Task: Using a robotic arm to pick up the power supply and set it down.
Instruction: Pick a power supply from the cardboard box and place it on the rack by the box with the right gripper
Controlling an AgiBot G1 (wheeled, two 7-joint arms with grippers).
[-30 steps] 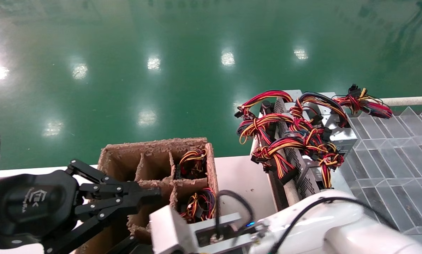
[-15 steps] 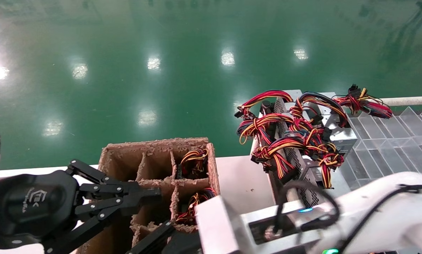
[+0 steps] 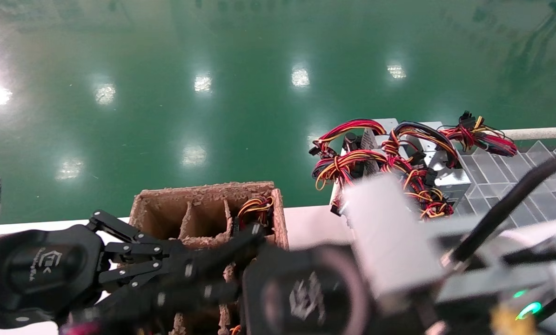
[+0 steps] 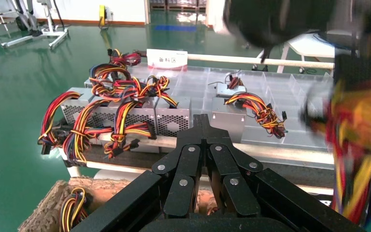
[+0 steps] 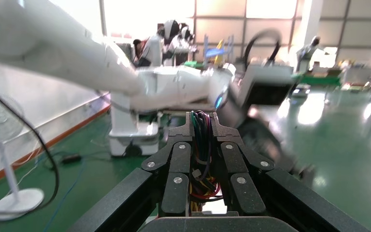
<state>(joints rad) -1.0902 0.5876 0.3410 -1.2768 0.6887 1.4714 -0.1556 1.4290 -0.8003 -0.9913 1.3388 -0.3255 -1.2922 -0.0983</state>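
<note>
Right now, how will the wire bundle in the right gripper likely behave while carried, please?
The wire bundle, pinched in the right gripper, is many thin loose strands: probably floppy, apt to swing. Smooth insulation may slip through the narrow grip. Left gripper hovers over the cardboard box.

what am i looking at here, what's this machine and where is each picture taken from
It is a two-armed robot. The wide picture comes from its head camera; the other two from wrist cameras, looking along the black fingers. The left gripper is shut on nothing, beside a cardboard divider box with wires in some cells. The right gripper pinches a coloured wire bundle; what hangs from it is hidden. Silver power supplies sit on a clear tray.
</note>
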